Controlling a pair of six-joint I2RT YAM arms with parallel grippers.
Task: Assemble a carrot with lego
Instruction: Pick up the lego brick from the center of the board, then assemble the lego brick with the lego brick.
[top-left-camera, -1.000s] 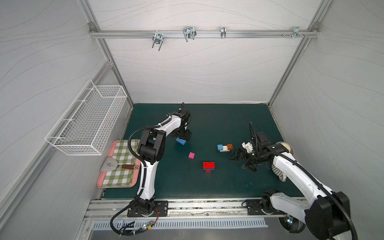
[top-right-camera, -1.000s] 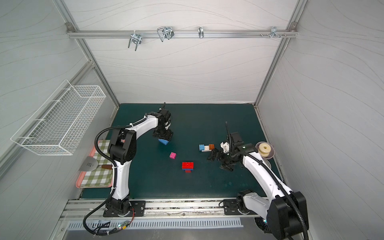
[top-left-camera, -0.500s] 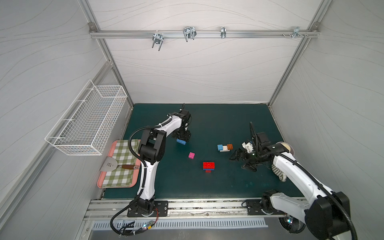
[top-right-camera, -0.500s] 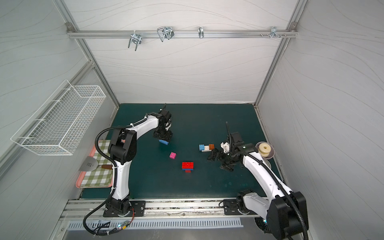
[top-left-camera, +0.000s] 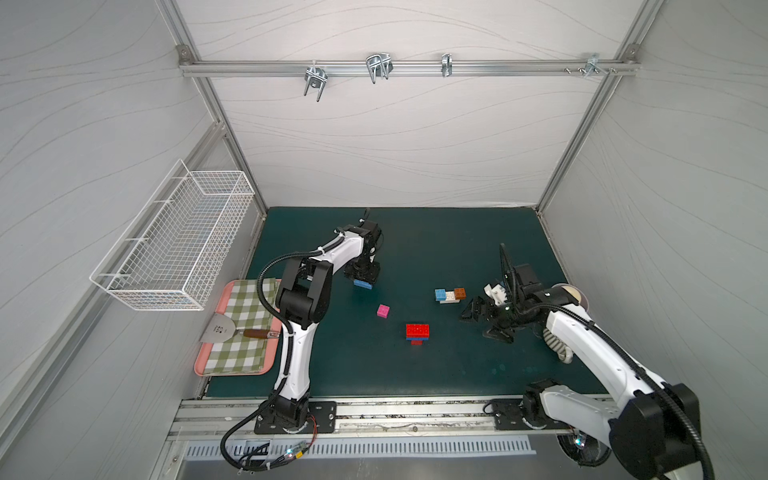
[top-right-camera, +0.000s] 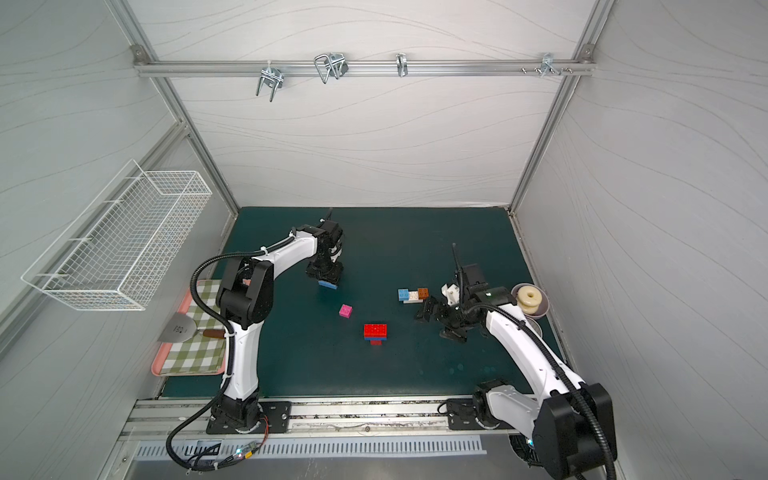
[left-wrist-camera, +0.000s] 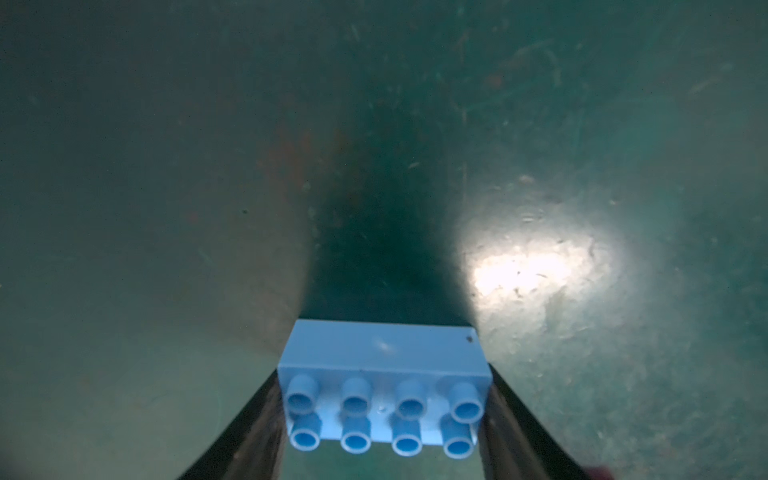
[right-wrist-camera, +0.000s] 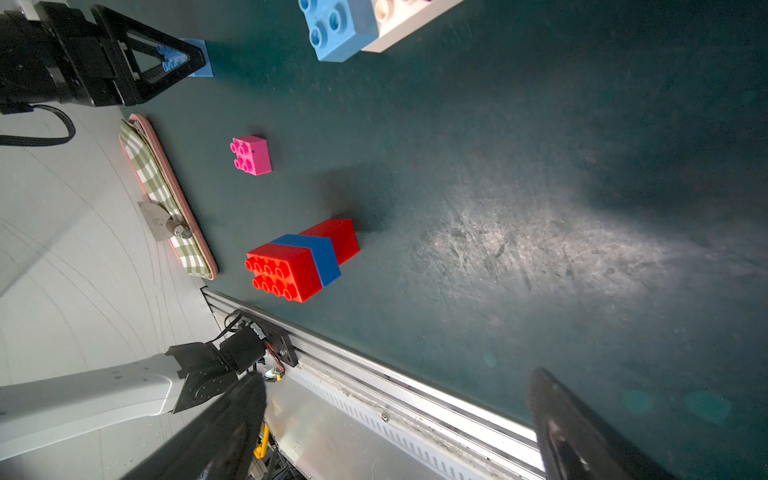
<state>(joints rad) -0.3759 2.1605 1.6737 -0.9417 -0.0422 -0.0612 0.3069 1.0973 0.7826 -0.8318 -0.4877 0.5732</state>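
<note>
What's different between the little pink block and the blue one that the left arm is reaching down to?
The pink brick is square with four studs; the blue brick is oblong with eight, in two rows. The pink brick lies free, with nothing touching it; the blue brick looks pinched end to end by the left gripper. Both are studded plastic bricks resting studs up on the dark green mat.

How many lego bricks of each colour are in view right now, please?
Red bricks: 2
Blue bricks, any shade: 3
Pink brick: 1
White brick: 1
Orange brick: 1
Total: 8
</note>
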